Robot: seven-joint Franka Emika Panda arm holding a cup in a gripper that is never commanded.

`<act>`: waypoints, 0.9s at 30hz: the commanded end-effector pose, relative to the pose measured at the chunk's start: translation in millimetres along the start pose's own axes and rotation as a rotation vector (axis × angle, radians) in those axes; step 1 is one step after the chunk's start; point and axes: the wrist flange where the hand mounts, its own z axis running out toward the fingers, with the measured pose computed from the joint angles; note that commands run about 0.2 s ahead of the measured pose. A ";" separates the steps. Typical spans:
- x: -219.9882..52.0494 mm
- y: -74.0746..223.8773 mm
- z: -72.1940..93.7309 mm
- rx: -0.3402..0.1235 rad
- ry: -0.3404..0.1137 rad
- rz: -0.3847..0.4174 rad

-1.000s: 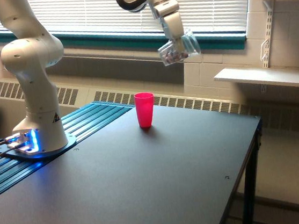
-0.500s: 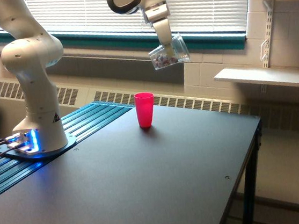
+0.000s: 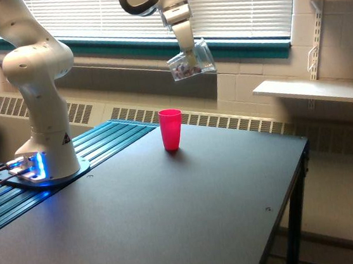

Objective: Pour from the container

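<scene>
Cup (image 3: 191,61) tilted high above table (image 3: 173,215).
Gripper (image 3: 187,48) clenched on cup, held in air just above and right of pink tumbler (image 3: 171,129); dark and reddish bits inside, mouth tipped toward exterior view's right.

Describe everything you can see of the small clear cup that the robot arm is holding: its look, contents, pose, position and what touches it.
The small clear see-through cup looks like thin plastic, with small dark and reddish bits gathered at its lower end. It hangs in the air, tilted well over on its side, mouth toward the exterior view's right. The white arm's pincer grips it from above; nothing else touches it. It sits above, and slightly to the exterior view's right of, the upright bright pink tumbler on the dark table. No bits are seen falling.
</scene>
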 end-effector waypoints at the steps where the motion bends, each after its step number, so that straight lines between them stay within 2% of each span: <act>1: -13.7 5.4 0.7 -0.010 -0.019 -0.001; 6: -26.6 8.0 2.7 -0.030 -0.019 -0.024; 13: -40.4 10.9 6.5 -0.035 -0.050 -0.077; 20: -48.7 14.9 8.9 -0.046 -0.065 -0.085; 27: -61.0 14.6 14.7 -0.042 -0.106 -0.103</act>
